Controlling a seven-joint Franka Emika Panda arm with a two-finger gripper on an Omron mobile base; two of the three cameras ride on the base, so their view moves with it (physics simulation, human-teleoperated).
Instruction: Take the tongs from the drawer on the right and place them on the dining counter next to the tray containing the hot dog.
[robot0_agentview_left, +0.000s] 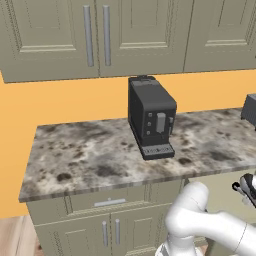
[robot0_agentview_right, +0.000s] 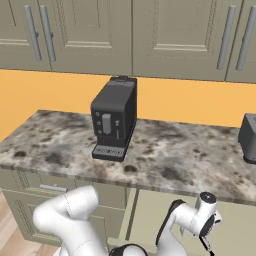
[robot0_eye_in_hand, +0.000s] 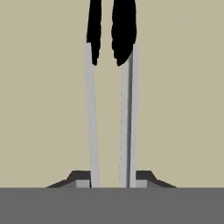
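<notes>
The tongs (robot0_eye_in_hand: 109, 105) are held above the pale floor of the drawer (robot0_eye_in_hand: 39, 96), in the gripper (robot0_eye_in_hand: 111, 183), their black tips farthest from it. Both silver arms run between the fingers (robot0_eye_in_hand: 81, 179), which sit close against them, one on each side. A coffee machine (robot0_agentview_left: 151, 117) stands on the counter (robot0_agentview_left: 90, 155) above.

coffee machine (robot0_agentview_left: 151, 117) on wall counter (robot0_agentview_left: 80, 155), beneath cabinets (robot0_agentview_left: 100, 35)
</notes>
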